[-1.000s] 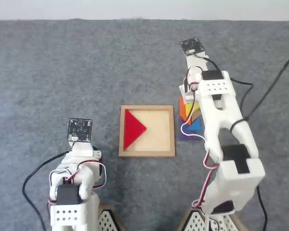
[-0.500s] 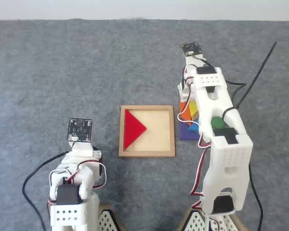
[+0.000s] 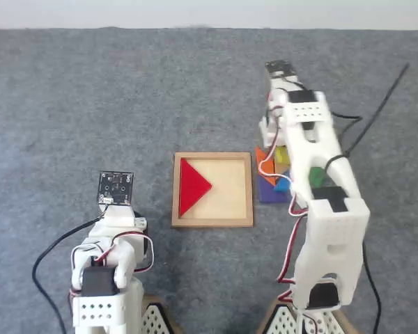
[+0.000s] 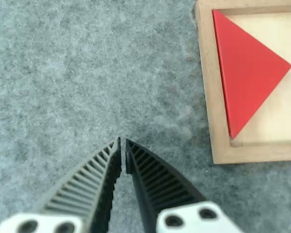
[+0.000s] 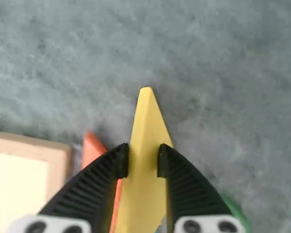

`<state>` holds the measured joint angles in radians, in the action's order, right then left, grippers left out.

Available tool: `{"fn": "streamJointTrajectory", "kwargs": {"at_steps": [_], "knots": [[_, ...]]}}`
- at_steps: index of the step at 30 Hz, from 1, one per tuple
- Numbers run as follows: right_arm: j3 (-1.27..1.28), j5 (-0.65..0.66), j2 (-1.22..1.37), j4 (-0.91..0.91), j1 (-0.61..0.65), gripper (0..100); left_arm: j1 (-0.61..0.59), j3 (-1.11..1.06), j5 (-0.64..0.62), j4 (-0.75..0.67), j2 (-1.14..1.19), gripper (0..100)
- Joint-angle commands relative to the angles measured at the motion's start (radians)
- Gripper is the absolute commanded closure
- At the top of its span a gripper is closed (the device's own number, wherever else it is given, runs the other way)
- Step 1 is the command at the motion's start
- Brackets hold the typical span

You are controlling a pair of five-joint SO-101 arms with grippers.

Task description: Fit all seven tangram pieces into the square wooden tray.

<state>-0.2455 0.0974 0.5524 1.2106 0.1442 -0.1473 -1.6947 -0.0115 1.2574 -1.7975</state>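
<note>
The square wooden tray (image 3: 212, 221) lies mid-table with a red triangle (image 3: 191, 186) in its left half; both also appear in the left wrist view, tray (image 4: 207, 102) and red triangle (image 4: 247, 68). My left gripper (image 4: 122, 143) is shut over bare carpet beside the tray's near left corner. My right gripper (image 5: 142, 151) is closing on a yellow triangle (image 5: 145, 121), edge-up with its tip sticking past the fingertips. An orange piece (image 5: 93, 145) lies under it by the tray corner (image 5: 34, 145). The remaining pieces (image 3: 273, 182), orange, purple, blue and green, sit right of the tray, partly hidden by the right arm.
Grey carpet covers the whole table. The left arm's base (image 3: 104, 292) stands at the near left, the right arm (image 3: 320, 209) stretches from the near right over the piece pile. A black cable (image 3: 376, 118) trails off to the right.
The right arm has shifted over the pile and now leaves the green piece in view. The left arm, tray and red triangle have not moved.
</note>
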Motion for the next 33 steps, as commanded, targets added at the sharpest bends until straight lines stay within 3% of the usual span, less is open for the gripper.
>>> {"fn": "streamJointTrajectory", "kwargs": {"at_steps": [1,9,15,24,27,33], "knots": [[0.035,-0.003,-0.142,0.039,-0.056,94.5,0.006,0.012,0.003,-0.002,-0.011,98],[0.361,0.06,-0.358,-0.09,-0.073,99.1,0.006,0.012,0.003,-0.002,-0.011,98],[0.46,0.11,-0.492,-0.101,-0.082,99.1,0.006,0.012,0.003,-0.002,-0.011,98],[0.549,0.192,-0.398,-0.099,-0.119,93.8,0.006,0.012,0.003,-0.002,-0.011,98],[0.548,0.199,-0.381,-0.102,-0.136,99.2,0.006,0.012,0.003,-0.002,-0.011,98],[0.554,0.261,-0.377,-0.099,-0.137,99.0,0.006,0.012,0.003,-0.002,-0.011,98]]}}
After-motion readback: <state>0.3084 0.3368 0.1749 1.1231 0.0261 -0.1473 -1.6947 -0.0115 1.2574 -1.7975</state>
